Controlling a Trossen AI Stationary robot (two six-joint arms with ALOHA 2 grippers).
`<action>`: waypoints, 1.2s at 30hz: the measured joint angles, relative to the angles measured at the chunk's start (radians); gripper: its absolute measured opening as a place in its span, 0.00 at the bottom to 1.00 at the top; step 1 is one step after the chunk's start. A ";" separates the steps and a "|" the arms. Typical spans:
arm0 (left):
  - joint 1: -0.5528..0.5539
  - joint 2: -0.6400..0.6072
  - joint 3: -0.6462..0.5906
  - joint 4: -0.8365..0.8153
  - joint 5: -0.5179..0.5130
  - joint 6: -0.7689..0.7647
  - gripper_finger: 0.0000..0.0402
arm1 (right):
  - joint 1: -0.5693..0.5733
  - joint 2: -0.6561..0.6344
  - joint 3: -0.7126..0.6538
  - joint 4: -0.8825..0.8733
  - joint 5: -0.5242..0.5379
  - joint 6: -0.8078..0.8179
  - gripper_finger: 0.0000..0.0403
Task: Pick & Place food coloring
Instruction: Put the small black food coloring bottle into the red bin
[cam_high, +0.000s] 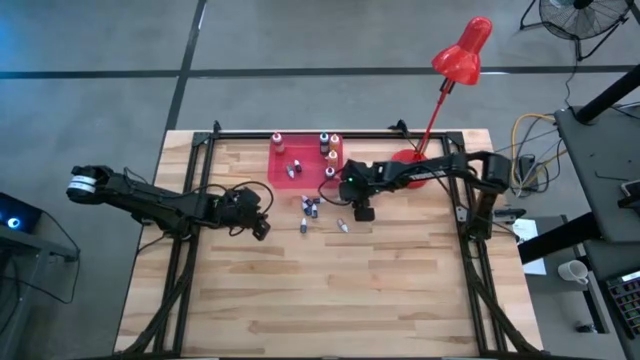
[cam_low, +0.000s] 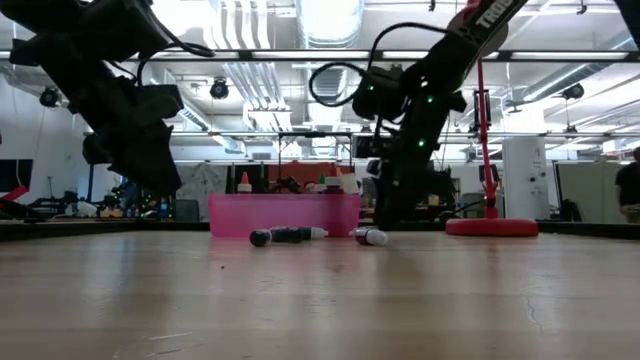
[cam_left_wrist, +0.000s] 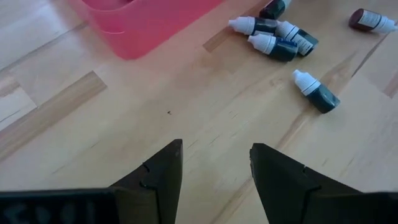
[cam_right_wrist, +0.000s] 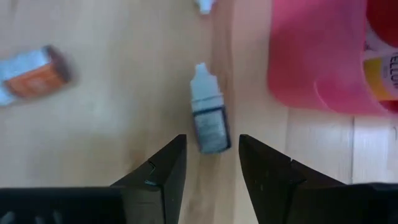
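Several food coloring bottles (cam_high: 311, 208) lie loose on the surface (cam_high: 320, 290) at centre frame, just below the pink tray (cam_high: 285, 157). Right pincer (cam_right_wrist: 211, 163), released, straddles one dark bottle (cam_right_wrist: 208, 121); it should descend squarely and close across the body. Left pincer (cam_left_wrist: 214, 168) waits, released, at left.

Tiny plastic dropper bottles (cam_high: 310, 208) lie on the long-planked wooden table (cam_high: 330, 300), in front of the flat plastic tray (cam_high: 283, 170), where more bottles stand. A desk lamp's round base (cam_high: 408, 160) sits to the tray's right.
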 joint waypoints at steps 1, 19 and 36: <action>0.000 0.000 0.000 0.000 0.000 -0.001 0.40 | -0.004 0.012 0.010 0.002 0.000 0.002 0.35; 0.011 0.000 0.000 -0.007 -0.010 -0.029 0.40 | -0.023 0.121 0.174 -0.134 -0.125 0.016 0.17; 0.057 0.000 0.000 0.009 -0.097 -0.015 0.40 | -0.072 0.175 0.604 -0.158 -0.047 0.300 0.17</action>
